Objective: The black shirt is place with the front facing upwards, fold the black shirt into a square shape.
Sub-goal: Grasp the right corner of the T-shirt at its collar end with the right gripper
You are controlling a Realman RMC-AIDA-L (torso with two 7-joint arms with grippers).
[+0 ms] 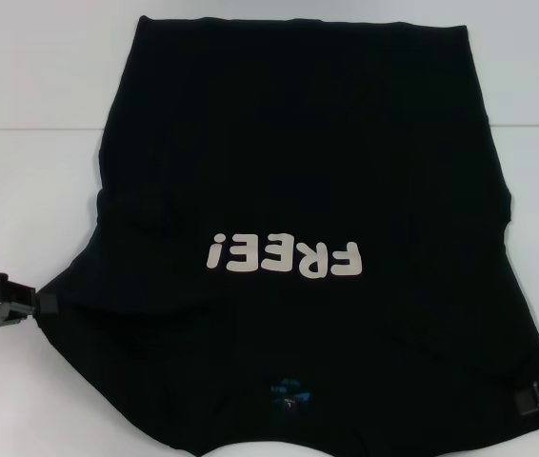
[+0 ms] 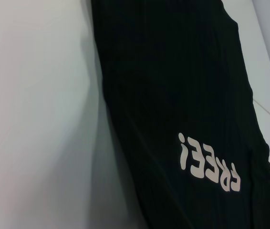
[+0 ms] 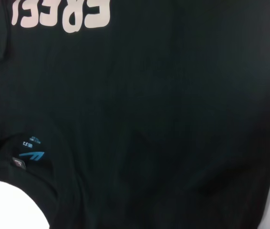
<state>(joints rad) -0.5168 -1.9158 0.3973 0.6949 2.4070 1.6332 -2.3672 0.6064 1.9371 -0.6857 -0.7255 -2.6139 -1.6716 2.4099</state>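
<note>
The black shirt (image 1: 298, 143) lies spread flat on the white table (image 1: 31, 143), front up. Its white letters "FREE!" (image 1: 284, 257) read upside down to me, and the collar with the blue neck label (image 1: 289, 392) is at the near edge. My left gripper (image 1: 41, 303) is at the shirt's left sleeve edge, raised above the table. My right gripper (image 1: 529, 395) is at the right sleeve edge, near the front. The shirt (image 2: 173, 71) and its letters (image 2: 209, 162) show in the left wrist view. The right wrist view shows the shirt (image 3: 173, 119) and label (image 3: 32, 155).
The shirt's hem lies at the far side of the table. Bare white table shows to the left (image 2: 35, 119) and to the far right of the shirt. A thin seam (image 1: 22, 129) crosses the tabletop.
</note>
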